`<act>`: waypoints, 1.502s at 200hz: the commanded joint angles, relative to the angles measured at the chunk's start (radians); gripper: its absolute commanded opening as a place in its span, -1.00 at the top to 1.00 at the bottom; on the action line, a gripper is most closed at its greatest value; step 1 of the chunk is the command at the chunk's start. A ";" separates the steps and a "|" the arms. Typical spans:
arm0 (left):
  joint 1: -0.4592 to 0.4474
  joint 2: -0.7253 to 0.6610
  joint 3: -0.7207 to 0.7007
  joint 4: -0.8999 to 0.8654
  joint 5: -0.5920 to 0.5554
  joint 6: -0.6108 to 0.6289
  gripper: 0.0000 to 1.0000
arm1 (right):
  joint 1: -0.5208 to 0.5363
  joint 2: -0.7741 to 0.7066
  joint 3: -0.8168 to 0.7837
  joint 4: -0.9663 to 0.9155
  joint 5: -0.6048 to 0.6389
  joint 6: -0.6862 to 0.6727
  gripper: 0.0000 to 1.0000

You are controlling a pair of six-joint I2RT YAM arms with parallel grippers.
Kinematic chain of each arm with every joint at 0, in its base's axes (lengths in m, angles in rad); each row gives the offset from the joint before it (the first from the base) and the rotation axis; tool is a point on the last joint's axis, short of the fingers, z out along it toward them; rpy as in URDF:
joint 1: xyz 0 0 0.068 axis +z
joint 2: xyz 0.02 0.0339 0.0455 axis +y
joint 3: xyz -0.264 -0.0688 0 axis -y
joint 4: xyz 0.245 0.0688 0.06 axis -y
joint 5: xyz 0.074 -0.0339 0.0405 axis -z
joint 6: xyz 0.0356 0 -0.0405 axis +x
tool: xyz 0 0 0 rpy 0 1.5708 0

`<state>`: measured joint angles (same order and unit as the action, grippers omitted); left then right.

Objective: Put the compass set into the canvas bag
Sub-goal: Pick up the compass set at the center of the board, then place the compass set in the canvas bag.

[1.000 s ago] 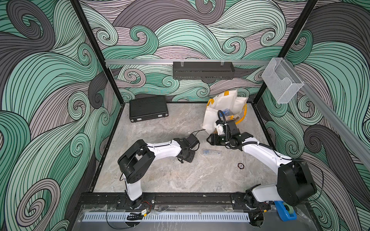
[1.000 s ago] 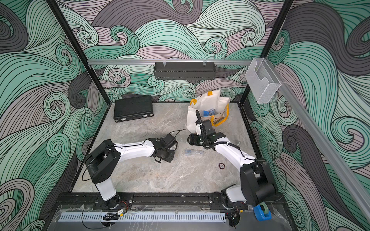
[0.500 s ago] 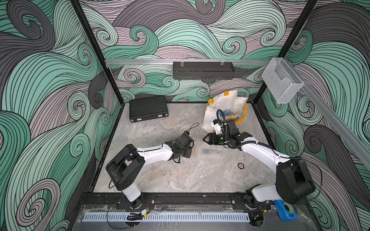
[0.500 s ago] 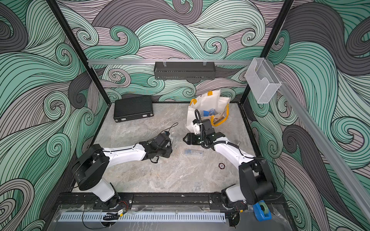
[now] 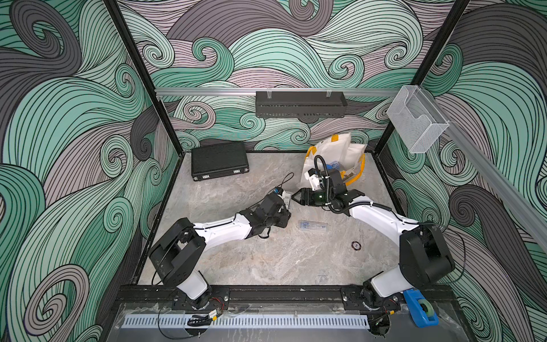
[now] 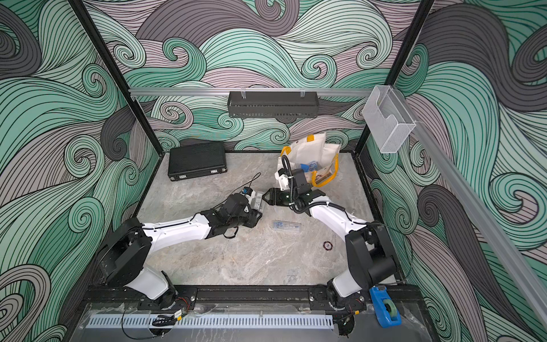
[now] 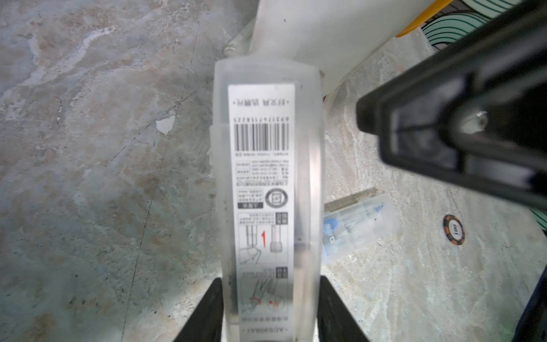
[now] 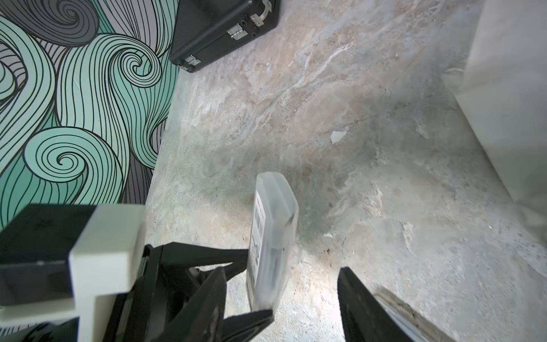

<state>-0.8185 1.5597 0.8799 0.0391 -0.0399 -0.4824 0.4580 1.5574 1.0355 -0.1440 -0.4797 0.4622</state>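
**A:** Top views?
**B:** The left gripper (image 5: 284, 203) clamps the compass set (image 5: 286, 197) mid-table, near-left of the canvas bag (image 5: 349, 154). The right gripper (image 5: 296, 197) gapes empty beside it.
**A:** Wrist views?
**B:** It stands between the right jaws. I'd centre it, grip, then release left.

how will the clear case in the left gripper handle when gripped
Probably stiff: the clear case juts straight though the left gripper clamps only one end. Likely slippery, given its smooth glossy plastic. Seems light: thin translucent walls.
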 commanded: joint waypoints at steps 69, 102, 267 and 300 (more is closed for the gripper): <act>0.009 -0.078 -0.004 0.039 0.041 -0.009 0.46 | 0.049 0.071 0.094 0.030 -0.001 0.000 0.07; 0.014 -0.078 0.000 0.038 0.064 -0.010 0.46 | 0.051 0.069 0.093 0.038 -0.001 -0.007 0.33; 0.042 -0.236 -0.097 0.089 -0.029 0.006 -0.97 | 0.038 0.007 0.333 -0.163 0.258 -0.190 0.81; 0.042 -0.253 -0.098 0.070 -0.029 0.026 -0.97 | -0.012 -0.018 0.481 -0.186 0.406 -0.262 0.84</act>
<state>-0.7811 1.3239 0.7811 0.0998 -0.0456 -0.4889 0.4862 1.5932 1.4200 -0.3050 -0.2310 0.2859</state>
